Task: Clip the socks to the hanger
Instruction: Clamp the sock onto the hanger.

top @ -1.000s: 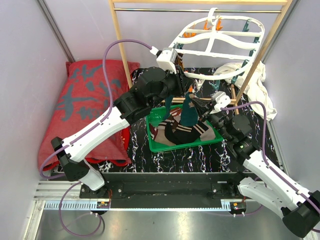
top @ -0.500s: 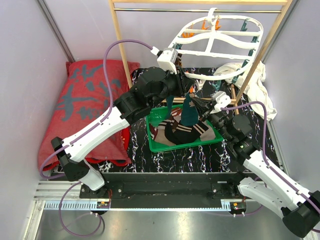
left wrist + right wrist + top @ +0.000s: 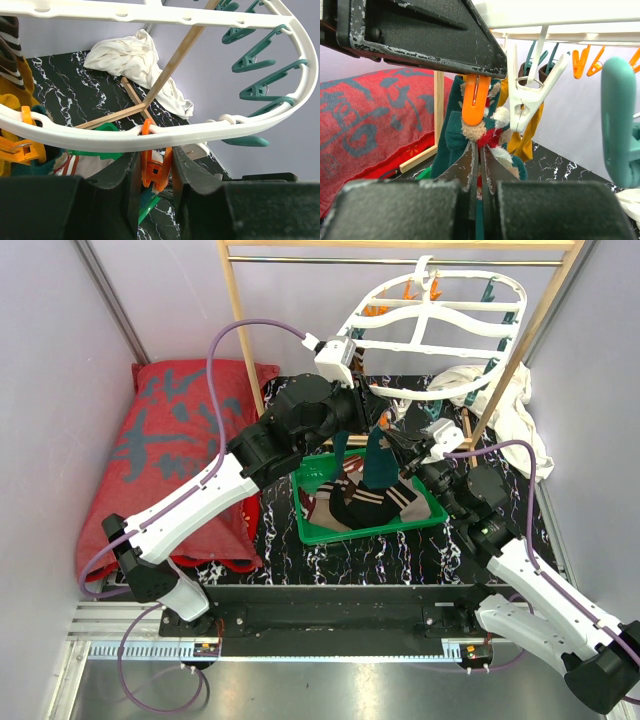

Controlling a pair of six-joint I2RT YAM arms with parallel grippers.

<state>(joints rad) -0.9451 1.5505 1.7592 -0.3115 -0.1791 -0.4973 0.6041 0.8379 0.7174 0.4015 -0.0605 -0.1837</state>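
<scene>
The white oval hanger point(image 3: 440, 315) hangs from the wooden rack, and its near rim point(image 3: 200, 132) crosses the left wrist view. My left gripper point(image 3: 154, 175) is shut on an orange peg point(image 3: 155, 167) under that rim, also seen in the top view point(image 3: 362, 400). My right gripper point(image 3: 481, 175) is shut on a dark teal sock point(image 3: 450, 135) with a red, white and beige patch. It holds the sock upright with its top edge at that orange peg's tip point(image 3: 474, 105). The teal sock point(image 3: 378, 460) hangs above the tray. A mustard sock point(image 3: 12, 90) is clipped to the hanger.
A green tray point(image 3: 425, 515) holds several dark striped socks point(image 3: 355, 505). A white cloth point(image 3: 505, 405) lies at the back right by a wooden rack leg point(image 3: 505, 365). A red cloth point(image 3: 165, 440) lies at the left. A white peg point(image 3: 530, 97) and teal pegs point(image 3: 255, 60) hang nearby.
My right gripper has risen slightly with the teal sock, closer to the orange peg. The left gripper has stayed at the hanger rim.
</scene>
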